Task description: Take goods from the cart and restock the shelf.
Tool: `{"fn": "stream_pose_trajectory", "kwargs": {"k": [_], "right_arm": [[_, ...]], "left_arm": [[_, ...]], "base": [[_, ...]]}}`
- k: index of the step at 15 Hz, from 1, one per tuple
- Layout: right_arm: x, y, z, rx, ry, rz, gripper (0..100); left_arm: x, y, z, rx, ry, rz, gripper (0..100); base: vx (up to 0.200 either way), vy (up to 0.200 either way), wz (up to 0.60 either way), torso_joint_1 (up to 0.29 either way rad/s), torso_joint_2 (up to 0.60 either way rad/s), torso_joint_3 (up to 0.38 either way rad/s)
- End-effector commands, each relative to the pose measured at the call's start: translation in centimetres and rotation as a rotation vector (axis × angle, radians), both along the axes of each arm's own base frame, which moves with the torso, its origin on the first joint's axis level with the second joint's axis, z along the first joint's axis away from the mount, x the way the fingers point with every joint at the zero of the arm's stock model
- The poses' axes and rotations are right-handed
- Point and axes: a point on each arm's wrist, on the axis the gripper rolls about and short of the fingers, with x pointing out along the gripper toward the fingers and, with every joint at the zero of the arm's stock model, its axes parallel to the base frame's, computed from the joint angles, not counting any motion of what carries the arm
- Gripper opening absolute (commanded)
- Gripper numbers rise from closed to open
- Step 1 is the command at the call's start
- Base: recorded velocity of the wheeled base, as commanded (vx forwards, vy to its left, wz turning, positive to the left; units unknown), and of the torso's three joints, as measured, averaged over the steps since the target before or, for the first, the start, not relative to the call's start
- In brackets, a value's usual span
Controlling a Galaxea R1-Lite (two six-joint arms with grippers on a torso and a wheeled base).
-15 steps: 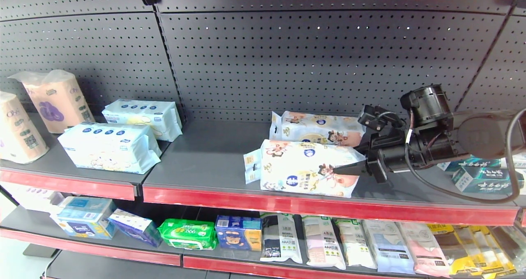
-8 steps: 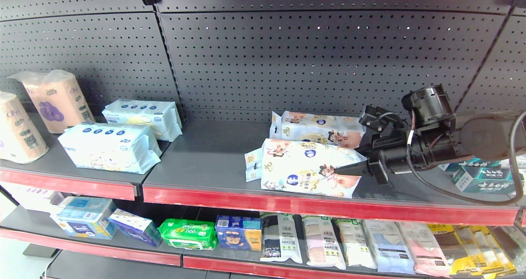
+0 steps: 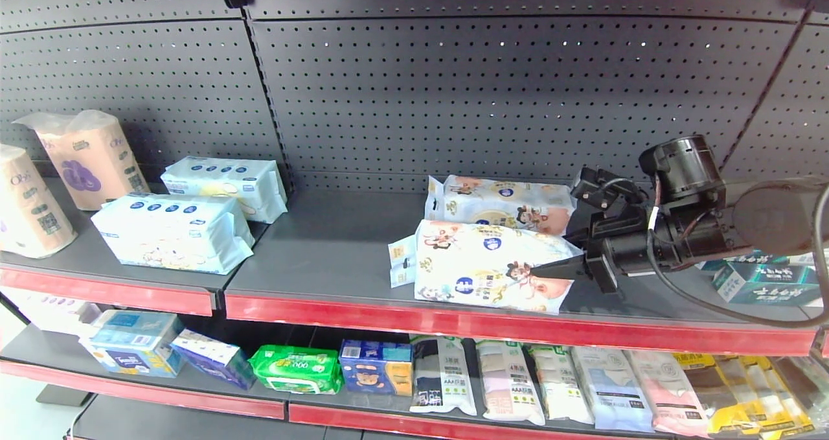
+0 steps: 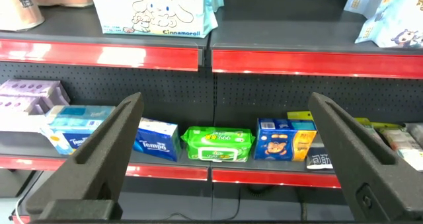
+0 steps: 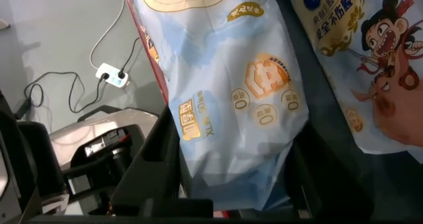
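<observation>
Tissue pack (image 3: 479, 265) clamped in right claw (image 3: 556, 256) (on shelf (image 3: 324, 258)).

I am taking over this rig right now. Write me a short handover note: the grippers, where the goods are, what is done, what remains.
Right gripper: shut on the front tissue pack, one finger on each side of it.
Left gripper: open and empty, facing the lower shelf.
Things: the held pack is at the front of the upper shelf, just in front of a second same-print pack. I cannot tell whether it rests fully.
Done: one pack lies at the back, and this one is at the shelf.
Left: release it, draw the arm back, go on restocking.
</observation>
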Motion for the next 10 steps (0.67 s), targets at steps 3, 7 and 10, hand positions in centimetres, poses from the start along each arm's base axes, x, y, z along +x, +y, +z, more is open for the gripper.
{"fn": "stream_pose_trajectory", "kwargs": {"k": [3, 7, 10], "right_arm": [[0.13, -0.43, 0.12, -0.003, -0.011, -0.009, 0], [0.14, -0.83, 0.06, -0.007, -0.015, -0.014, 0], [0.1, -1.03, 0.02, -0.012, -0.023, -0.009, 0]], "left_arm": [[0.0, 0.0, 0.0, -0.002, 0.0, 0.0, 100], [0.0, 0.0, 0.0, -0.002, 0.0, 0.0, 100], [0.0, 0.0, -0.02, 0.0, 0.001, 0.0, 100]], "base": [[0.0, 0.0, 0.0, 0.0, 0.0, 0.0], [0.0, 0.0, 0.0, 0.0, 0.0, 0.0], [0.0, 0.0, 0.0, 0.0, 0.0, 0.0]]}}
